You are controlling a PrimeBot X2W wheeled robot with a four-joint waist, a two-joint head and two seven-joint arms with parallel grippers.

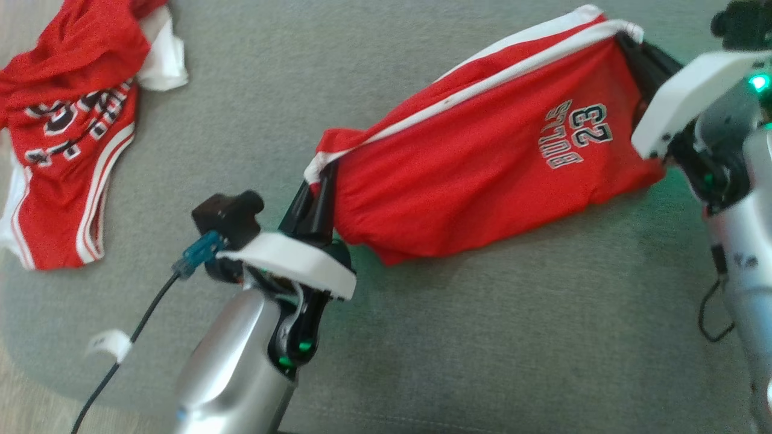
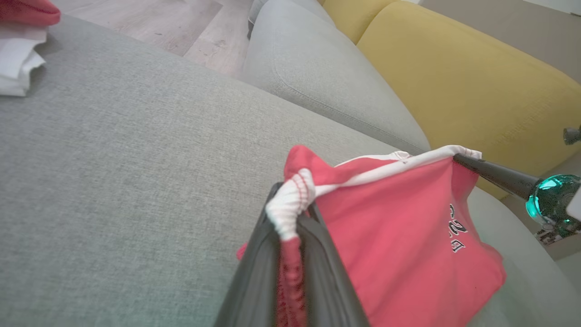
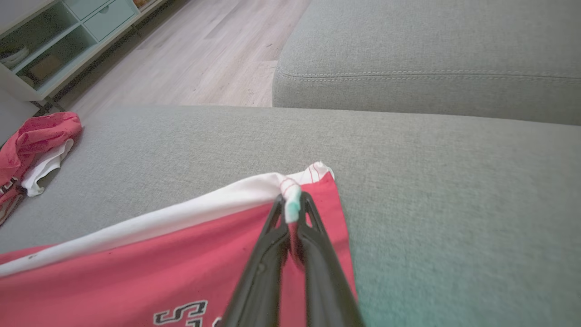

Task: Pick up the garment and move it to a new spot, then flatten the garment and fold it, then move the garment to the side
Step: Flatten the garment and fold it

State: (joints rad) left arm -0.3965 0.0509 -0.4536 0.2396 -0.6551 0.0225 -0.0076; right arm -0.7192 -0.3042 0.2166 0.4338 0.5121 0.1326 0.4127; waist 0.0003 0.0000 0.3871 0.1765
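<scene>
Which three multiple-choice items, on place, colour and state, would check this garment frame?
1. In the head view the spare red jersey lies: A) lower right B) upper left C) centre.
2. The red shorts' edge band is: A) white B) black C) yellow.
3. The shorts are: A) lying free B) pinched at one end C) pinched at both ends.
Answers: 1 B, crumpled at upper left on the grey cushion; 2 A, white trim along its top; 3 C, left gripper and right gripper each shut on a band end.
</scene>
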